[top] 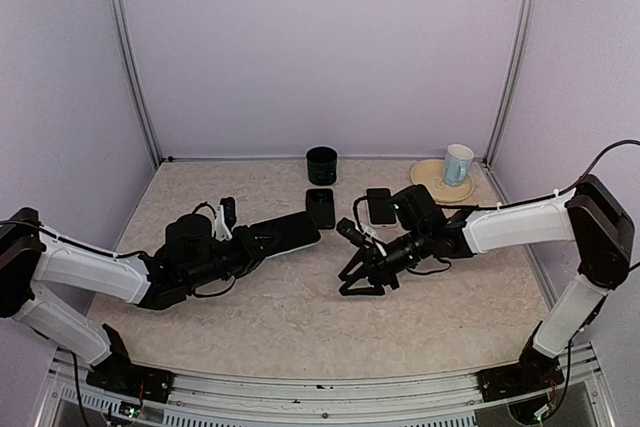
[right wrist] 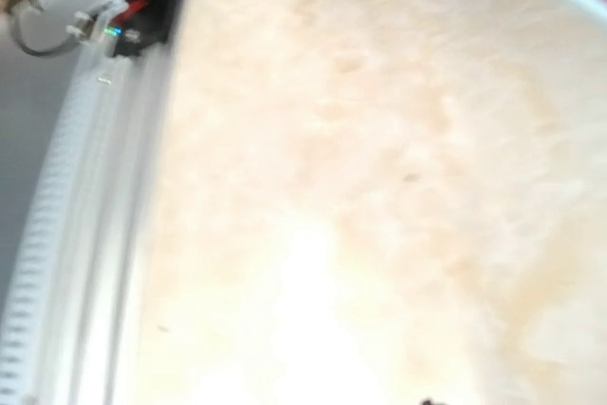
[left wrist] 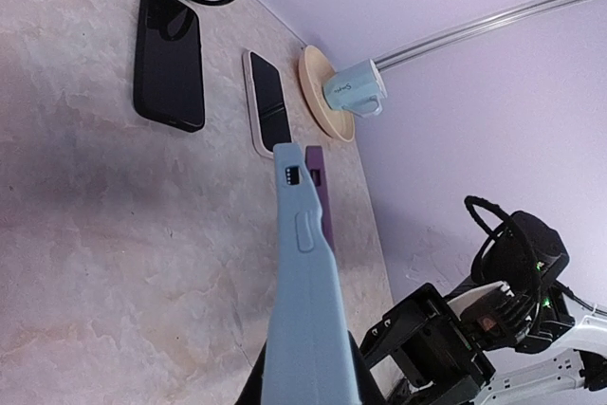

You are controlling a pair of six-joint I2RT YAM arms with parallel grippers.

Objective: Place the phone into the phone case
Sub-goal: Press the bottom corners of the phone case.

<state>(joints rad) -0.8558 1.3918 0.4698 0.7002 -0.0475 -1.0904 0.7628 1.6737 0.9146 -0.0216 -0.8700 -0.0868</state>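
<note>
Left pincer [top: 247, 242] clamps light-blue phone case [top: 288, 231]. Long axis points toward black rectangular phone, flat on desk [top: 300, 327] just beyond tip. Right pincer [top: 362, 282] wide, empty.

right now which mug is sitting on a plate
The light blue mug, standing on the tan plate at the far right. The dark green mug to its left has no plate under it.

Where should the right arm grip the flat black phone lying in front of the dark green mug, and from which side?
By its two long edges near the middle, coming from above. The flat black phone lies flat, long axis running near to far; the dark green mug crowds its far end, while both long sides look clear. The right gripper has open jaws.
</note>
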